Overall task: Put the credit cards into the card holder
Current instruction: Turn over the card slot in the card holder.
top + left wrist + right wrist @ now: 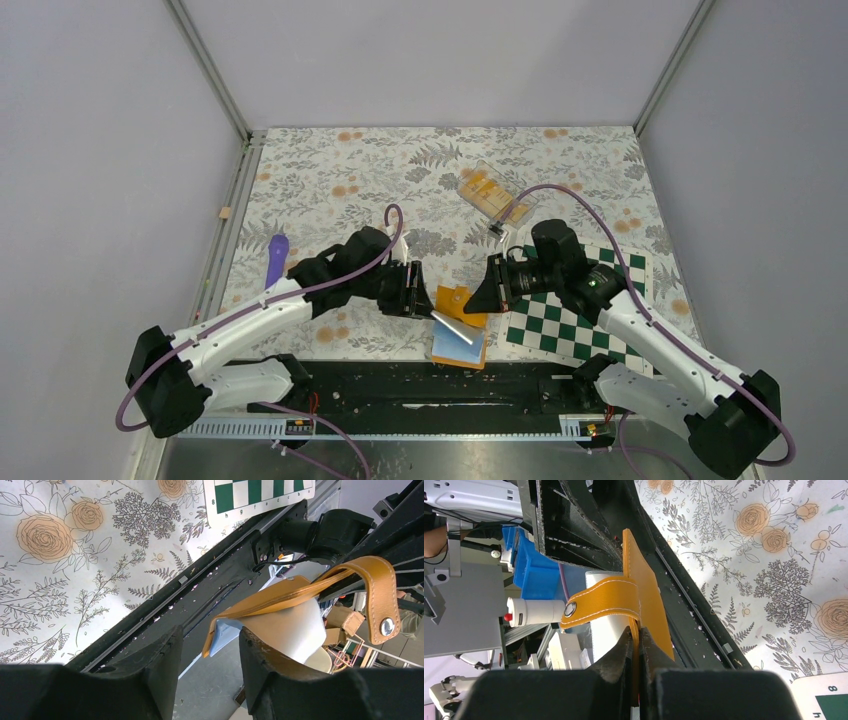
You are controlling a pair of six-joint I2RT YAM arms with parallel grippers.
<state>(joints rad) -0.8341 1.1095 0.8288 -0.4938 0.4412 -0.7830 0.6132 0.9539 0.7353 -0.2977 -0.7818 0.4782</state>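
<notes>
Floral-print counter (pixel 330 170) spreads beneath both arms. The right pincer (pixel 636 632) is clamped on the cover of the card holder (pixel 646 580), whose long axis runs toward the counter's near edge. The left pincer (pixel 207 635) stands open with the holder's edge in its gap; contact is unclear. Credit cards (pixel 495 200) sit in a clear plastic box (pixel 470 178) well beyond, nearer the occupied right arm.

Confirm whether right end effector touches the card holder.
Touching. Right wrist view shows the right end effector shut on the card holder, both jaws pressing its flap, no gap.
</notes>
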